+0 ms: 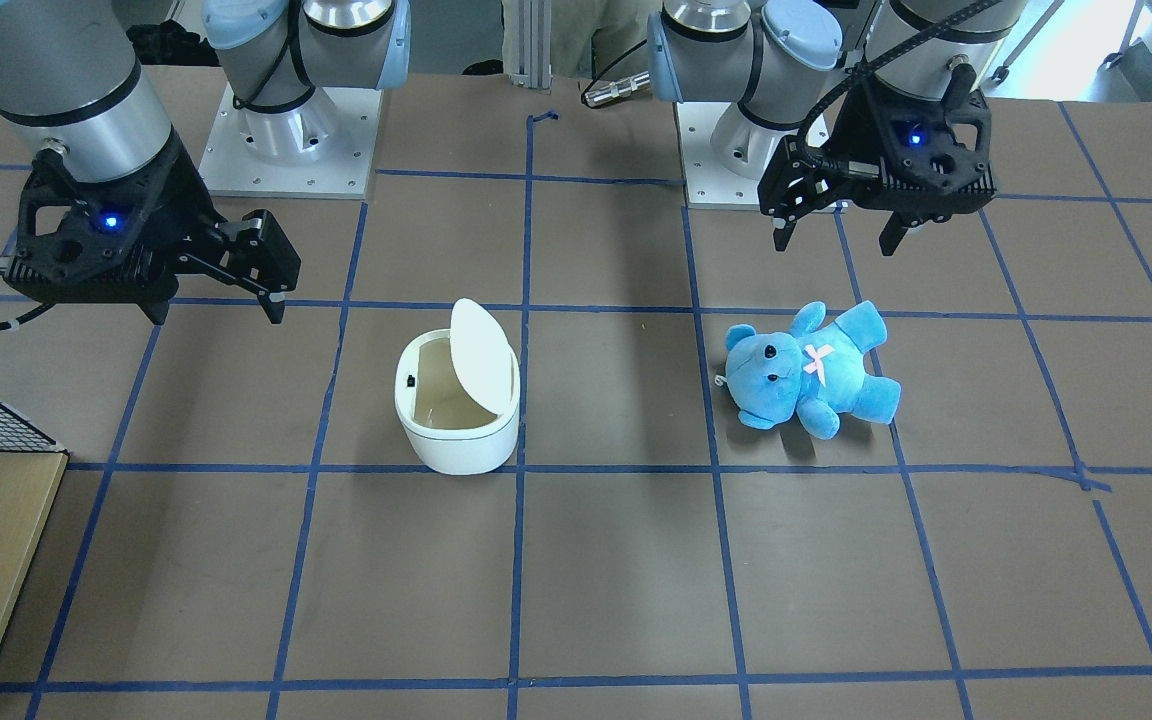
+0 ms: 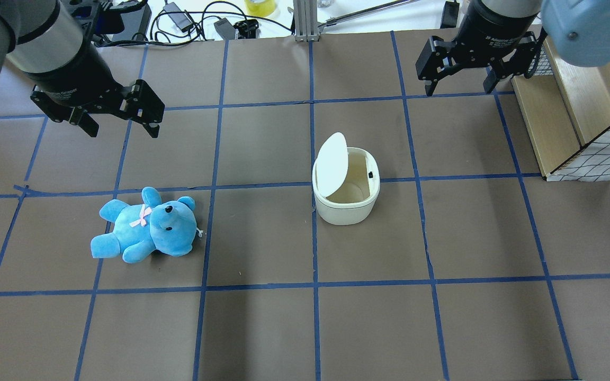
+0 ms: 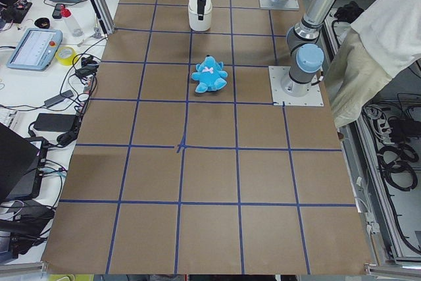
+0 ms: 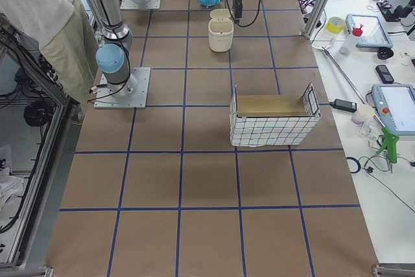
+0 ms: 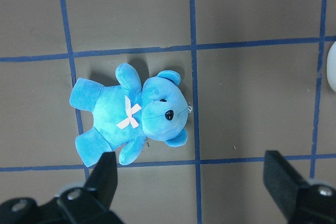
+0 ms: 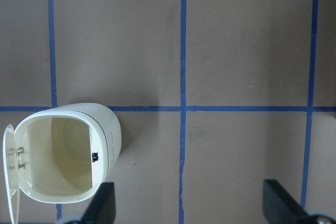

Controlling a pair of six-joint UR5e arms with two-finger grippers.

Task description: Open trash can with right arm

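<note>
Already: lid (image 2: 331, 161) up | trash can (image 2: 343, 211) sits robot-ward and left of right hand (image 2: 459, 87) | hand spread, empty, well apart.

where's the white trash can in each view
Front-facing: trash can centre-left.
Overhead: trash can centre-right.
Exterior left: trash can top centre.
Exterior right: trash can top centre.
Left wrist: trash can sliver, right edge.
Right wrist: trash can lower left.
Landmark: blue bear, absent only from right wrist.

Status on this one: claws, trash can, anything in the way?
Right claw open, empty, off the trash can. Left claw open, empty, near the blue bear. Can's lid raised. Bear lies well apart from it.
</note>
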